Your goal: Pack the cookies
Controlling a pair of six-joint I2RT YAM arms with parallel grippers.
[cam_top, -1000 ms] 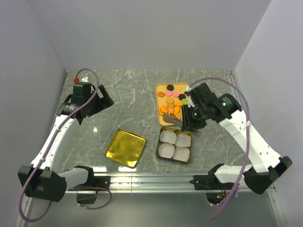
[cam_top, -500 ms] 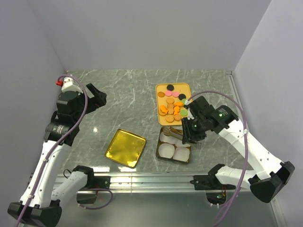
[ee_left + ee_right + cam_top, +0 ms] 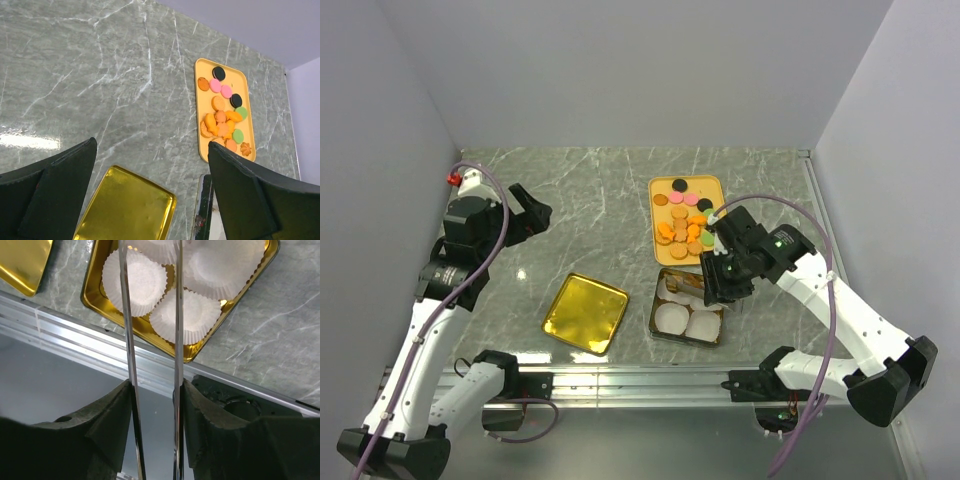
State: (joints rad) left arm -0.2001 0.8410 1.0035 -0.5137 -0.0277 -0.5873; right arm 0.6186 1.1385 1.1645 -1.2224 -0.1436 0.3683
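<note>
The cookies (image 3: 685, 222) (image 3: 222, 120), mostly orange and tan with a few pink, green and black, lie on an orange tray (image 3: 660, 190) (image 3: 200, 67). My right gripper (image 3: 720, 275) (image 3: 155, 385) holds metal tongs (image 3: 685, 285) (image 3: 176, 315). The tongs reach over a gold tin (image 3: 655, 325) (image 3: 95, 295) lined with white paper cups (image 3: 135, 277). Their tips are cut off in the right wrist view. From above, something tan shows at the tips over the far-left cup. My left gripper (image 3: 530, 212) (image 3: 150, 145) hangs open and empty above the table's left side.
The tin's gold lid (image 3: 585, 313) (image 3: 130, 210) lies upside down left of the tin. An aluminium rail (image 3: 640, 380) (image 3: 75, 332) runs along the near edge, just below the tin. Grey walls close in both sides.
My right gripper carried the tongs from the tray's near end down over the tin, and the blades spread slightly. The left arm lifted.
</note>
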